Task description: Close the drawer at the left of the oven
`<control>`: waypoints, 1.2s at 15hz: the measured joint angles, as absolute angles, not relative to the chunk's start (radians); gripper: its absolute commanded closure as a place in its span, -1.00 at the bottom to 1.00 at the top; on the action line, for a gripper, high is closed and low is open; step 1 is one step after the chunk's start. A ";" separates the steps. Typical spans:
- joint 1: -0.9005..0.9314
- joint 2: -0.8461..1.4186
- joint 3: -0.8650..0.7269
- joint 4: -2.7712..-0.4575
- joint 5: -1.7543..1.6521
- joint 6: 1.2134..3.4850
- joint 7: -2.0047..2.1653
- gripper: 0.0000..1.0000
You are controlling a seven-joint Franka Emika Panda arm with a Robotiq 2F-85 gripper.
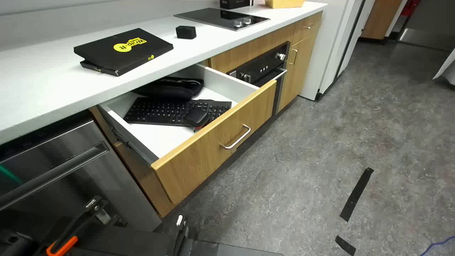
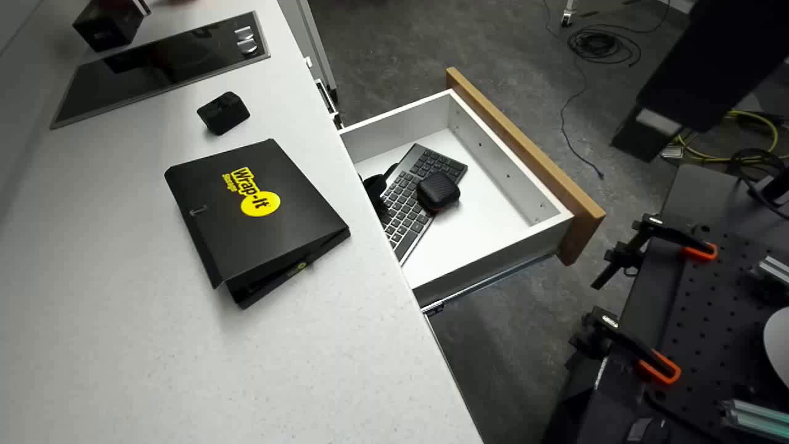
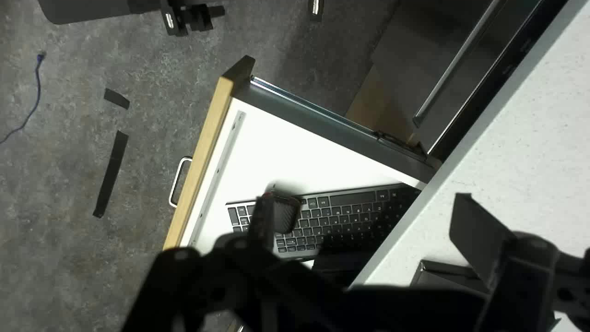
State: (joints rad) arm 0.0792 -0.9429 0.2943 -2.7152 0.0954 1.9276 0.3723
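The drawer (image 1: 213,145) is pulled well out under the counter; its oak front and silver bar handle (image 1: 237,139) face the floor area. The open drawer also shows in an exterior view (image 2: 524,145) and in the wrist view (image 3: 203,157). The black oven (image 1: 263,69) is just beyond the drawer, partly hidden by its front. My gripper (image 3: 364,198) is open, with its fingers wide apart and nothing between them. In the wrist view it appears above the drawer and counter edge, apart from the drawer front and handle. The gripper is not visible in the exterior views.
A keyboard (image 1: 156,110), a small black case (image 1: 196,116) and a black pouch (image 1: 174,87) lie in the drawer. A black box (image 2: 259,209) and a black block (image 2: 224,113) stand on the counter. A stainless appliance (image 1: 71,170) and a black clamped table (image 2: 696,296) stand nearby.
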 measured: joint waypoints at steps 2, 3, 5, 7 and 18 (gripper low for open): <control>0.079 -0.942 0.294 -2.715 0.095 1.928 0.372 -1.00; 0.079 -0.941 0.294 -2.715 0.095 1.927 0.369 -1.00; 0.075 -0.922 0.289 -2.716 0.094 1.929 0.369 -1.00; 0.047 -0.878 0.268 -2.719 0.081 1.954 0.369 -1.00; -0.278 -0.407 -0.009 -2.692 -0.070 2.330 0.368 -1.00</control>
